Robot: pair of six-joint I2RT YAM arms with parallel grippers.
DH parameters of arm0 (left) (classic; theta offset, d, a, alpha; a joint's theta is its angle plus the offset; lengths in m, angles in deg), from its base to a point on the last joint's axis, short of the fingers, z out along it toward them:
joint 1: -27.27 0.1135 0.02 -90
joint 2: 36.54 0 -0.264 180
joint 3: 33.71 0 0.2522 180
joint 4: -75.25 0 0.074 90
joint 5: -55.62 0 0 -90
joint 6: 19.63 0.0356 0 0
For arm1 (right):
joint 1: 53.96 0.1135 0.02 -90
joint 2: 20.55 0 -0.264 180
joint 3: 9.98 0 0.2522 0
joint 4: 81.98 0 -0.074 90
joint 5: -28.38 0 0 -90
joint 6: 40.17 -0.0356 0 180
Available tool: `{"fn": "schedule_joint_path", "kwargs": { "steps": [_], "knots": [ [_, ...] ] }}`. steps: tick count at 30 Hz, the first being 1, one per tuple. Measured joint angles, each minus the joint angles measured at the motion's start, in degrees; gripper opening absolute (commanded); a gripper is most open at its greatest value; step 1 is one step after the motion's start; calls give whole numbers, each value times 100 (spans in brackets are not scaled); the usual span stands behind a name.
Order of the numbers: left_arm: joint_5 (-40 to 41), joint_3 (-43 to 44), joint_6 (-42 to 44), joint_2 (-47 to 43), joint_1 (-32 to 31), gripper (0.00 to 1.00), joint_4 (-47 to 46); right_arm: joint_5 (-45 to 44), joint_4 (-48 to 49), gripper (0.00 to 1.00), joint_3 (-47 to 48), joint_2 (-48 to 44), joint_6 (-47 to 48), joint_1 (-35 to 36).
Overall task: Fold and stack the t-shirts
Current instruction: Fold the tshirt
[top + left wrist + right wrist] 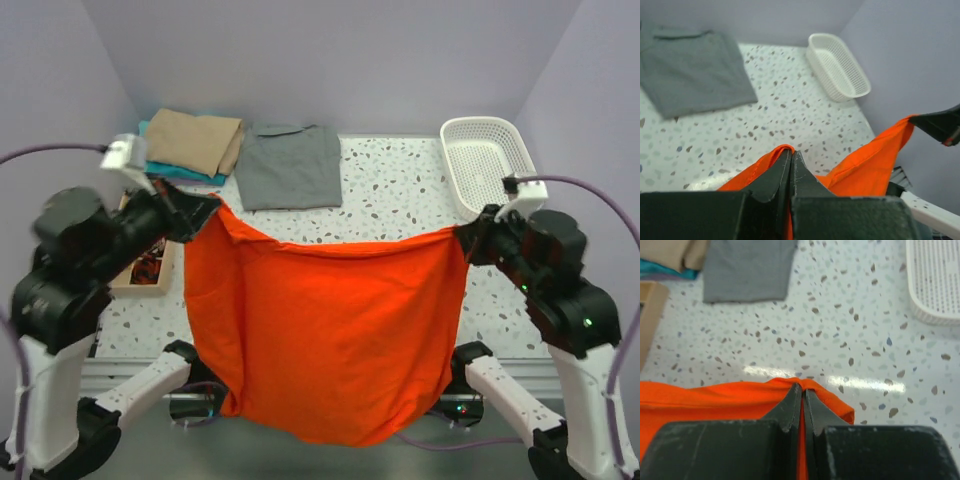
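Left gripper (203, 210) and right gripper (468, 238) are both clamped on the top corners of the orange t-shirt (325, 330). It's stretched between them, hanging past the near edge of the speckled table (400, 190). Open tabletop behind it. Grey t-shirt (290, 165) lies flat at the back, tan t-shirt (195, 140) on teal t-shirt (185, 172) back left, basket (487, 160) back right, wooden tray (150, 282) by the left arm. Lilac walls close in.
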Motion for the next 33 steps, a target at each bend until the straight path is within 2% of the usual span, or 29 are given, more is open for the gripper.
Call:
{"fn": "schedule_joint_path", "kwargs": {
  "steps": [4, 9, 12, 17, 21, 27, 30, 33],
  "knots": [
    [413, -1228, 160, 726, 0, 0, -404, -398, 566, 0, -1069, 472, -166, -4],
    [933, -1554, 483, 2149, 2, 0, -1377, -881, 1340, 0, -1469, 1506, -275, -4],
    [1202, -1423, 717, 2887, 2, 0, -1926, -1165, 1849, 0, -1447, 2225, -284, -7],
    [1545, -546, 1078, 4509, 42, 0, -2479, -1504, 2430, 0, -1099, 3593, -245, -7],
    [1641, -177, 1246, 5556, 136, 0, -2802, -1709, 2750, 0, -708, 4590, -205, -33],
    [1700, -83, 1357, 6457, 293, 0, -3106, -1810, 2992, 0, -203, 5493, -197, -317],
    [1639, 48, 1429, 6634, 387, 0, -3252, -1934, 3047, 0, -92, 5604, -195, -535],
    [1270, 566, 1641, 6843, 472, 0, -3434, -2103, 3099, 0, 24, 5604, -181, -726]
  ]
}}
